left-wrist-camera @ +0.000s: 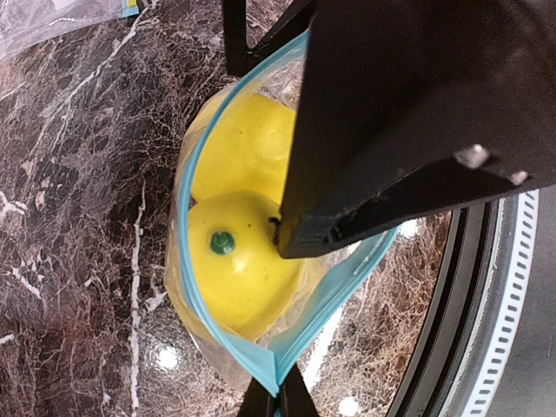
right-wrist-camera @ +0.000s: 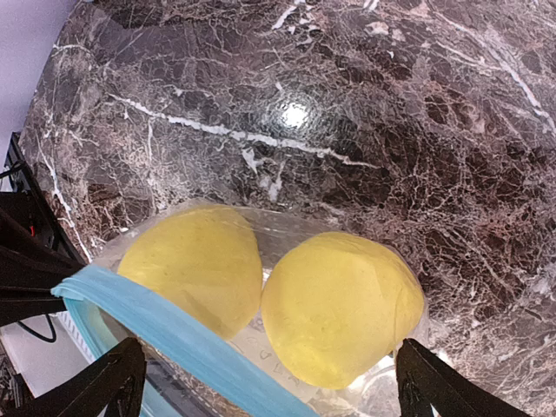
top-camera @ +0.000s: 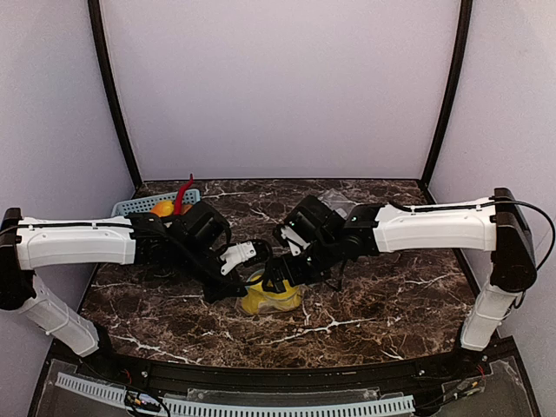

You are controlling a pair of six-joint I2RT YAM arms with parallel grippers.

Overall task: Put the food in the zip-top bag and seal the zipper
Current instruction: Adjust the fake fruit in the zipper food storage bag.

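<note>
Two bright yellow oval lemons [right-wrist-camera: 191,265] [right-wrist-camera: 339,317] lie side by side inside the small clear plastic zip-top bag [left-wrist-camera: 208,356], which sits at the middle of the dark brown marble-patterned table [top-camera: 391,304], between the two arms. In the left wrist view the narrow teal-blue zipper strip [left-wrist-camera: 187,200] gapes in a wide loop around the fruit, so the mouth stands unsealed; one lemon shows its green stem end, and the other is half hidden behind a broad black finger [left-wrist-camera: 408,130]. The left gripper [top-camera: 243,280] crowds the bag's mouth, but I cannot tell whether its fingers pinch the plastic or hang free. The right gripper [right-wrist-camera: 269,347] has its fingers spread wide, one at each side of the bag, clamping nothing. From above the black wrists cover most of the bag. A second clear pouch [left-wrist-camera: 52,17] is cut off at the frame edge. A light blue plastic basket [top-camera: 130,207] at the far left holds a long red chili pepper [top-camera: 184,191].
</note>
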